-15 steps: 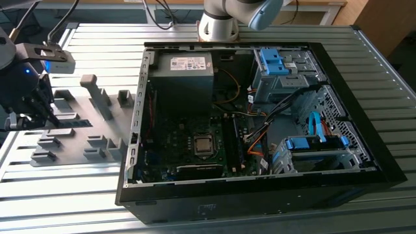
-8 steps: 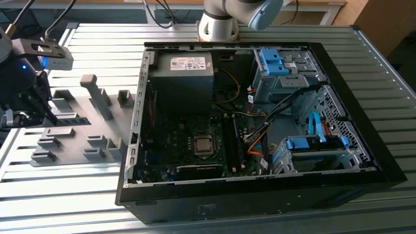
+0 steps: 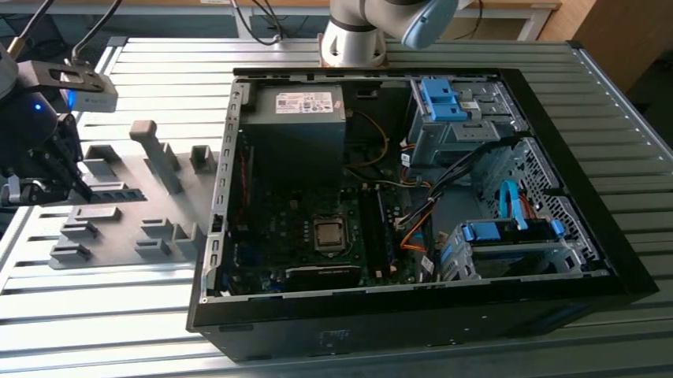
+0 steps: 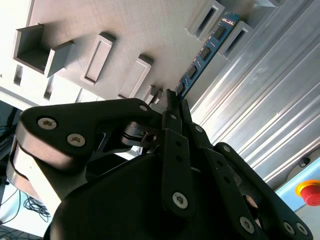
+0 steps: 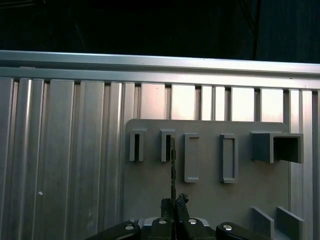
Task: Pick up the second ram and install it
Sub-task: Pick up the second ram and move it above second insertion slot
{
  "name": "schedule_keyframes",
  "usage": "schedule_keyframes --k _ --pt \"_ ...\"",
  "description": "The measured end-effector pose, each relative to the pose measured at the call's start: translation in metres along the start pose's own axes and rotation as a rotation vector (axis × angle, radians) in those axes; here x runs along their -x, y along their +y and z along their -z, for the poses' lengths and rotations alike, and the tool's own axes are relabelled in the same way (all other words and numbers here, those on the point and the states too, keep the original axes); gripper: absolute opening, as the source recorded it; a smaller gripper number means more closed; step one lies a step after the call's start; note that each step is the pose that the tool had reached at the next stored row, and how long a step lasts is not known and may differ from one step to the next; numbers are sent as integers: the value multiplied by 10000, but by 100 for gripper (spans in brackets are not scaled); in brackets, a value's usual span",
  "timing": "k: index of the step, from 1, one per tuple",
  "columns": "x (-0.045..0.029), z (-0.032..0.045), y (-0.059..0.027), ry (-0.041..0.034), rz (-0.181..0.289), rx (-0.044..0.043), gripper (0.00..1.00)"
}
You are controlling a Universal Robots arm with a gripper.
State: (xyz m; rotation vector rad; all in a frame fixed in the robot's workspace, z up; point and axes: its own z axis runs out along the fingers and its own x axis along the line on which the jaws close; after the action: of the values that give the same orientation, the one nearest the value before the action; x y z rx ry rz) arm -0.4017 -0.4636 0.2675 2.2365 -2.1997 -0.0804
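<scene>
the gripper (image 4: 172, 96) pinches one end of the second ram (image 4: 204, 53); the stick's far end lies between two raised slots at the grey holder tray's (image 4: 135, 25) edge, beside the ribbed table (image 4: 265, 90).

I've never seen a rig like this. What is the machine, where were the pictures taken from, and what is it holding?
It is one robot arm with a two-fingered hand. The exterior view looks down on a slatted metal table carrying an open computer case and, to the exterior view's left, a grey holder tray. Both wrist views come from cameras near the hand, looking along its fingers at that tray. The fingers are shut on one end of the second ram, a thin blue-green memory stick. I cannot tell whether it is clear of its slot.
</scene>
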Motion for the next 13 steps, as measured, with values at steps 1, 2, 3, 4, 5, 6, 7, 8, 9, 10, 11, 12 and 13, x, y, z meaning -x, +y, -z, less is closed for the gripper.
schedule_keyframes --k 1,2,3,4,5,6,7,8,9,10,11,12,13 --pt "0 3 0 1 0 1 14" --pt "0 7 1 2 1 2 14" --pt "0 10 1 1 1 1 14" --pt "0 13 1 0 1 -1 14" --pt "0 19 1 1 1 1 14" --pt "0 26 1 1 1 0 14" --pt "1 32 1 0 1 -1 14" --pt "1 40 2 1 0 0 14" --pt "1 45 2 0 0 -1 14" --pt "2 51 2 0 1 -1 14" --pt "2 58 2 0 0 -1 14" --pt "2 64 3 0 0 -1 14" --pt "2 70 3 0 0 -1 14"
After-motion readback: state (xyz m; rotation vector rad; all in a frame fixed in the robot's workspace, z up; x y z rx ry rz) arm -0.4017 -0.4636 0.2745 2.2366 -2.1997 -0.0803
